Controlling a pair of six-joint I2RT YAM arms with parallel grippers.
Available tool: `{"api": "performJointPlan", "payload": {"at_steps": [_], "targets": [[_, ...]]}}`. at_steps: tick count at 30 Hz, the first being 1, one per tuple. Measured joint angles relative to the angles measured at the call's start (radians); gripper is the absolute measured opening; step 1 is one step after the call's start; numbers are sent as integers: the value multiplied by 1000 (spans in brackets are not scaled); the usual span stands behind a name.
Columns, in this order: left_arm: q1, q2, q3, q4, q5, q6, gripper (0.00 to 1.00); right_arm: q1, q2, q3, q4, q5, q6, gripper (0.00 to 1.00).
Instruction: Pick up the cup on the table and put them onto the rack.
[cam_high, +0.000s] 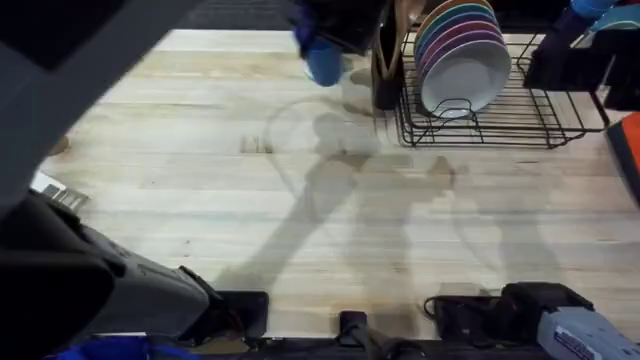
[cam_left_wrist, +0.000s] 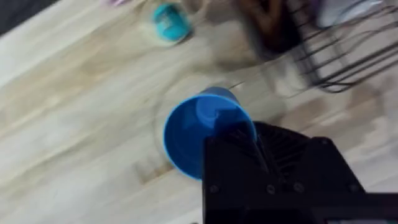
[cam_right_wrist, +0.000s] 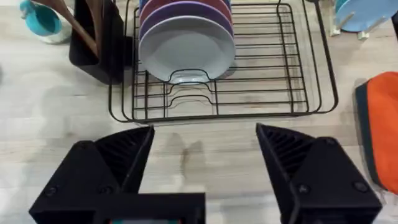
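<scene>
The blue cup (cam_high: 322, 60) hangs above the far side of the table (cam_high: 200, 180), just left of the black wire rack (cam_high: 500, 120). My left gripper (cam_left_wrist: 244, 135) is shut on the cup (cam_left_wrist: 196, 140), one finger over its rim, the open mouth facing the wrist camera. In the overhead view the left arm rises large and dark from the lower left. My right gripper (cam_right_wrist: 205, 140) stands open with nothing between its fingers, high over the table and facing the rack (cam_right_wrist: 261, 93) from the near side.
Several coloured plates (cam_high: 462, 60) stand in the rack's left half; its right half is free. A dark utensil holder (cam_right_wrist: 99, 43) stands at the rack's left end. A teal bottle-like thing sits left of it. An orange cloth (cam_right_wrist: 379, 130) lies right of the rack.
</scene>
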Motion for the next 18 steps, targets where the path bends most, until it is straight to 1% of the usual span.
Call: {"api": "performJointPlan", "payload": {"at_steps": [3,7,12,18], "targets": [[-60,0,0,51,4,0,41,0,-20,0,-8,0,0,996],[-113,0,0,105,15,0,41,0,-39,0,-14,0,-4,996],[-154,5,0,167,50,0,41,0,-53,0,-14,0,-19,996],[-187,58,1,228,97,0,41,0,-54,0,-15,2,-27,996]]}}
